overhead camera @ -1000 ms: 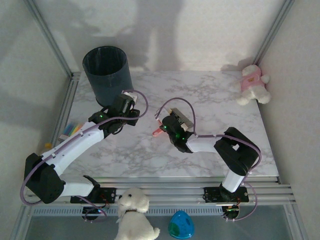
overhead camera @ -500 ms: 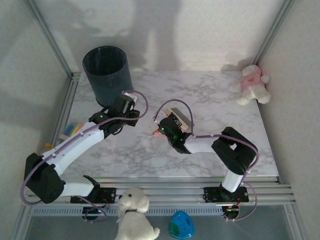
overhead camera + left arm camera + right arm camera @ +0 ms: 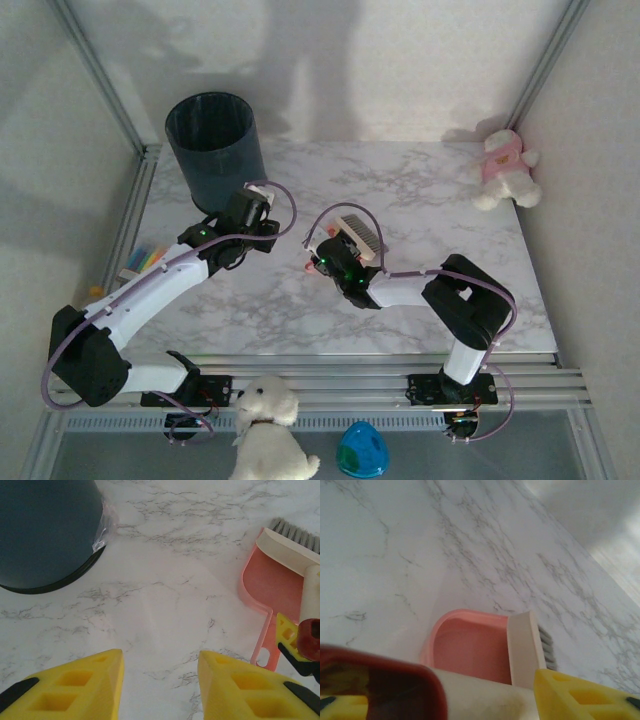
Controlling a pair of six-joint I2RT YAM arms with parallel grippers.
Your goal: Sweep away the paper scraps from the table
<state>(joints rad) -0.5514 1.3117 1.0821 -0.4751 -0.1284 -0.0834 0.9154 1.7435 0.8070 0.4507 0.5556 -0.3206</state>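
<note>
Brush [image 3: 292, 542] lay in the pink dustpan [image 3: 267, 585] on the bench [image 3: 165, 580], right of the bin [image 3: 45, 530]. Its handle sat between the right fingers [image 3: 580, 695]; whether they gripped it I could not tell. Left fingers [image 3: 112, 665] stood partly apart, holding nothing. Scraps were probably inside the bin: the wrist views showed a bare pan, while the top view was too coarse to tell.

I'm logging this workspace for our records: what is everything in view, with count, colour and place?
bin: one, dark blue-grey, table's far-left corner
dustpan: one, pink, mid-table
brush: one, white, grey bristles, red handle end, lying in the dustpan
plush toy: one, pink and white, table's far-right corner
plush dog: one, white, below the table's near edge
egg-shaped object: one, blue-green, right of the plush dog
sticky notes: one pack, multicoloured, left of the table
table: one, white marble pattern
left gripper: one, yellow, open, near the bin
right gripper: one, yellow, around the brush handle, grip unclear
</note>
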